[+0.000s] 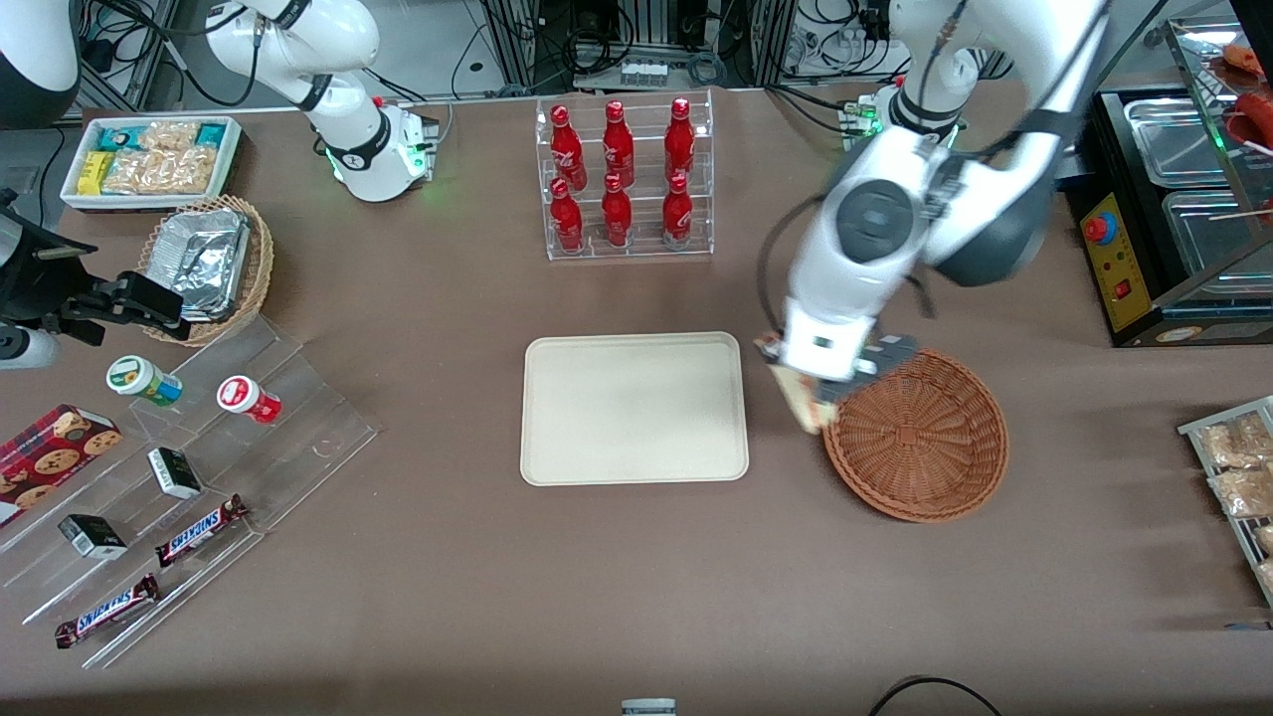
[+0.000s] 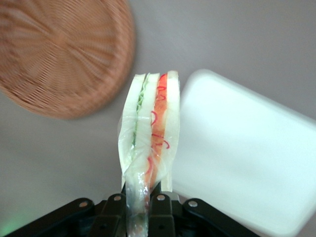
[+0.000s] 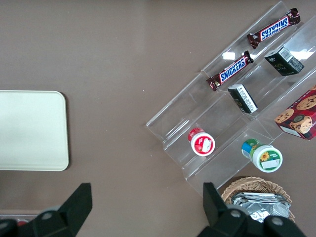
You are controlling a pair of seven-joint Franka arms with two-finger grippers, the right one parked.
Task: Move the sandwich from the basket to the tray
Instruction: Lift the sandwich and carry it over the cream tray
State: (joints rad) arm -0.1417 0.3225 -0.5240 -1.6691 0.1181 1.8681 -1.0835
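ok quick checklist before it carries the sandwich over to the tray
1. Grip: claw shut on the sandwich by its wrapper end: ok.
2. Sandwich out of the basket: it hangs over the table between basket and tray: ok.
3. Tray bare, with room for it: ok.
4. Path from claw to tray: nothing lies between them: ok.
5. Height above the tray rim: cannot tell.
6. Hold firm enough for the carry: cannot tell, only the wrapper's end is pinched.

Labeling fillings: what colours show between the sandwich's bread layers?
Green and red-orange, clearest in the left wrist view: sandwich in gripper.
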